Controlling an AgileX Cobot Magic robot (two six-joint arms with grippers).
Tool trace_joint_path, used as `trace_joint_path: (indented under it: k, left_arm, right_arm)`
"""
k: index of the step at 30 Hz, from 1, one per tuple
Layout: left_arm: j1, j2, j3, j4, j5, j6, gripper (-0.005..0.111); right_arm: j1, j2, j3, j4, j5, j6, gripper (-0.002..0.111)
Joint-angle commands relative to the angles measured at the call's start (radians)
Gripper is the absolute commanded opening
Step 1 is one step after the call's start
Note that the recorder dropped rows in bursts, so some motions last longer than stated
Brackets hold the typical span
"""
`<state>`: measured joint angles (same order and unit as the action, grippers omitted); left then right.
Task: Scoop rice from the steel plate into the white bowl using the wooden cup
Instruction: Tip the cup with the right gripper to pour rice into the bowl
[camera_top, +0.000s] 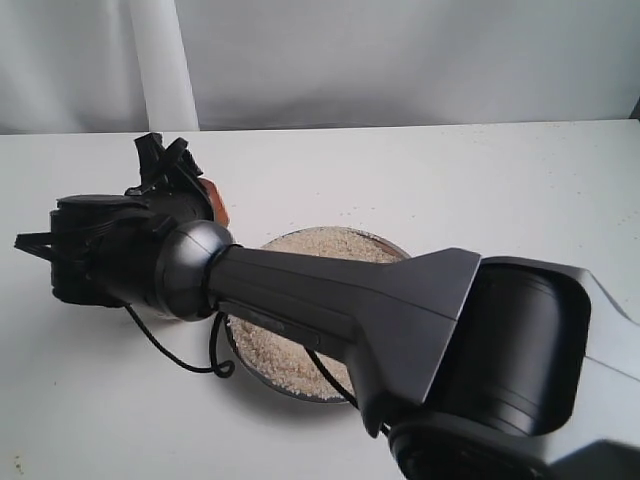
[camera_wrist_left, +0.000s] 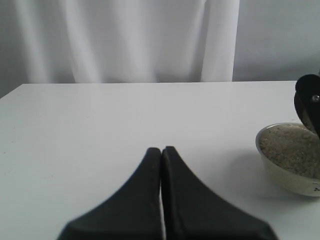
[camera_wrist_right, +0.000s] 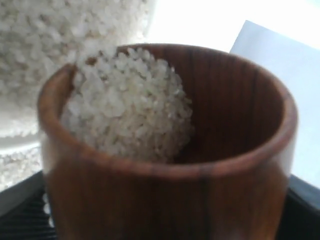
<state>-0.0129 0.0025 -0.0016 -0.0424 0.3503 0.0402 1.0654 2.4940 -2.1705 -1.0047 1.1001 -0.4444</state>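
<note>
My right arm reaches across the steel plate, which is full of rice (camera_top: 305, 250). Its gripper (camera_top: 180, 170) holds the wooden cup (camera_top: 216, 203) just left of the plate. In the right wrist view the reddish-brown cup (camera_wrist_right: 165, 190) is tilted and part full of rice (camera_wrist_right: 125, 110), which spills over its far lip toward more rice (camera_wrist_right: 45, 45) beyond. The arm hides part of the white bowl in the exterior view. In the left wrist view the steel plate (camera_wrist_left: 287, 181) holds rice (camera_wrist_left: 292, 147). My left gripper (camera_wrist_left: 161, 149) is shut and empty, over bare table to one side of the plate.
A black cable (camera_top: 190, 362) loops from the right arm down onto the table left of the plate. White curtains (camera_wrist_left: 125, 40) hang behind the table's far edge. A few loose grains (camera_top: 20, 462) lie on the white tabletop.
</note>
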Motion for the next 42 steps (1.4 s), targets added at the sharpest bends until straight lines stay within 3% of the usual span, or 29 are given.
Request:
trace_joint_path:
  k: [1,14,20,24,31,42]
  left_arm:
    - [-0.003,-0.003,0.002,0.0,-0.006,-0.004,0.0]
    - [-0.003,-0.003,0.002,0.0,-0.006,-0.004,0.0]
    - [-0.003,-0.003,0.002,0.0,-0.006,-0.004,0.0]
    - [-0.003,-0.003,0.002,0.0,-0.006,-0.004,0.0]
    - [-0.003,-0.003,0.002,0.0,-0.006,-0.004,0.0]
    - [-0.003,-0.003,0.002,0.0,-0.006,-0.004,0.0]
  right_arm:
    - [-0.017,-0.045,-0.006,-0.017,0.046,-0.009,0.0]
    - [-0.021,-0.058,-0.006,0.025,0.096,-0.087,0.0]
    - [-0.021,-0.058,0.079,-0.077,0.105,-0.101,0.0]
    - [-0.021,-0.058,0.088,-0.166,0.078,-0.041,0.0]
    - [-0.019,-0.058,0.086,-0.163,-0.09,-0.041,0.0]
    - [-0.018,-0.058,0.086,-0.19,-0.181,-0.043,0.0]
